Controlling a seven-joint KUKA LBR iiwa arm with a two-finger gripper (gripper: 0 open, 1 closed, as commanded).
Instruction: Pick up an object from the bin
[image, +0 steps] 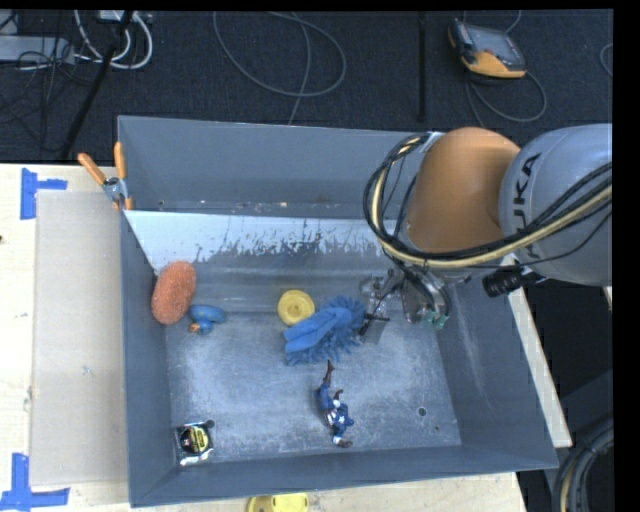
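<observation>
Camera view: the gripper (380, 315) sits low in the right-centre of the grey bin (250, 165), at the right end of a blue frilly thing (318, 335) lying mid-bin. Contact is unclear. How far the gripper is open, or whether it grips anything, cannot be told. A yellow round piece (295, 306) lies just up-left of the frilly thing. An orange oval sponge (173, 292) and a small blue toy (206, 317) lie far left. A blue figure (334, 408) lies near the front, and a tape measure (194, 439) in the front-left corner.
</observation>
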